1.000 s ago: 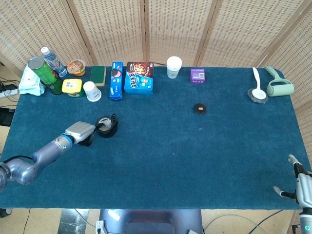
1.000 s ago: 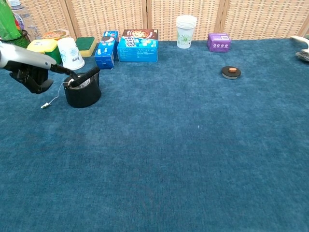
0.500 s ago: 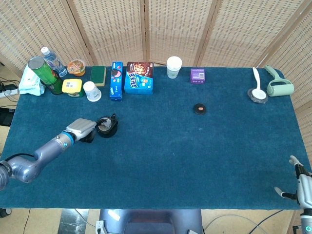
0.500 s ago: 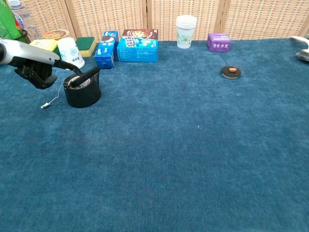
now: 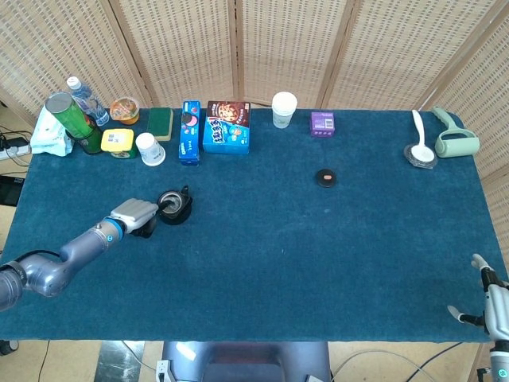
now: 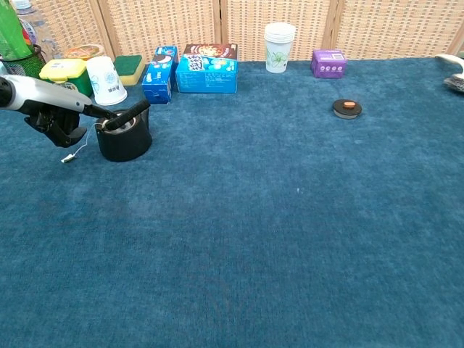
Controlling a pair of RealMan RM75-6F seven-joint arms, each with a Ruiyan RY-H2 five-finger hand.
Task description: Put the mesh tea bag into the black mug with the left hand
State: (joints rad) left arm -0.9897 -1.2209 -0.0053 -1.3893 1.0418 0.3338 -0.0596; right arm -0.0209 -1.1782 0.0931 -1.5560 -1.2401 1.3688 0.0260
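The black mug (image 5: 174,207) (image 6: 124,138) stands at the table's left, a dark handle sticking up over its rim. Pale mesh of the tea bag (image 6: 117,125) shows inside it. The bag's string hangs over the mug's left side, and its tag (image 6: 66,158) lies on the cloth. My left hand (image 5: 135,215) (image 6: 52,119) is just left of the mug, most fingers curled, one thin finger reaching to the rim. Whether it pinches the bag is hidden. My right hand (image 5: 491,306) hangs off the front right corner, fingers apart, holding nothing.
Behind the mug stand an upturned paper cup (image 5: 149,149), a yellow tub (image 5: 118,142), blue snack boxes (image 5: 227,127) and a green can (image 5: 67,119). A small black disc (image 5: 326,177), a white cup (image 5: 284,109) and a purple box (image 5: 322,123) lie further right.
My left hand shifted slightly beside the mug, up a little and then back down, staying at the rim. The mug, the string tag and the right hand have not moved.
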